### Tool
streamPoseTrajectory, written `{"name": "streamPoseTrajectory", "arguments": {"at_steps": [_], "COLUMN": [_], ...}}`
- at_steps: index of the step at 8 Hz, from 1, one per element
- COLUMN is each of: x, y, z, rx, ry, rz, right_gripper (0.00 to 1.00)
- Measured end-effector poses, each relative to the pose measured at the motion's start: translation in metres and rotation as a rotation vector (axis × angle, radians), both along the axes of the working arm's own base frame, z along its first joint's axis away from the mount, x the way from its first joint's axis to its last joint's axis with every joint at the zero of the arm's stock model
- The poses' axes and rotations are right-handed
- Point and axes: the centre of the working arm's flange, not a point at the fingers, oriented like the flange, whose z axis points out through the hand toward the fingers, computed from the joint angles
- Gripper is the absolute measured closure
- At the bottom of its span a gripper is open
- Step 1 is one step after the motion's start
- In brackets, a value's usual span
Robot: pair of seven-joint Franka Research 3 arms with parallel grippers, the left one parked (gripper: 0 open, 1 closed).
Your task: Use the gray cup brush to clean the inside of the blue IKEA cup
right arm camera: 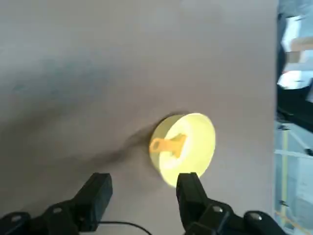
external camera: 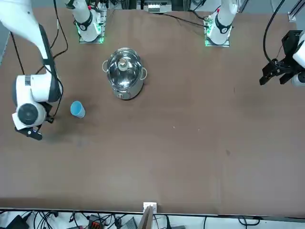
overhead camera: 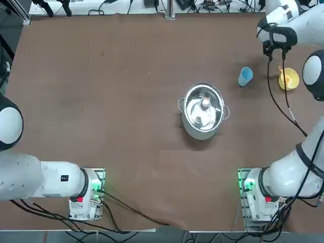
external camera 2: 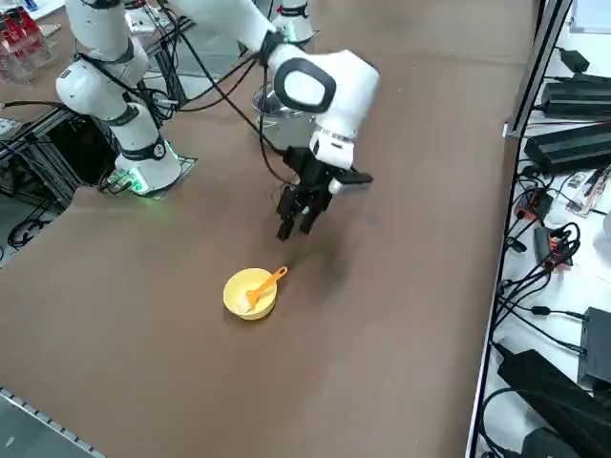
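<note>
Since the gray cup brush (external camera 2: 265, 284) lies propped in the yellow bowl (external camera 2: 248, 294), handle poking over the rim, it looks light, stiff and thin: pinch that overhanging handle. Right end effector (external camera 2: 294, 222) hovers near the bowl, fingers spread, empty; blue IKEA cup (overhead camera: 245, 76) stands just beside on the worktop (overhead camera: 126, 101).

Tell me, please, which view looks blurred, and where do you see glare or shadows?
Right wrist view: soft all over, yellow bowl and brush smeared, open right hand above the table. Top view: bright glare inside the steel pot. Right side view: sharper, a dim shadow beside the bowl.
</note>
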Motion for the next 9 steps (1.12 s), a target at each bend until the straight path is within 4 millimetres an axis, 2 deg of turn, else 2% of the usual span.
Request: {"name": "streamPoseTrajectory", "arguments": {"at_steps": [2, 3, 5, 9], "x": [-0.002, 0.000, 0.006, 0.008], "y": [-0.006, -0.009, -0.013, -0.032], "z": [-0.039, -0.049, -0.060, -0.063], "rx": [-0.071, -0.077, -0.084, -0.105], "ry": [0.022, 0.030, 0.033, 0.033], "rz": [0.006, 0.005, -0.001, -0.027], "right_gripper": [0.24, 0.26, 0.30, 0.35]}}
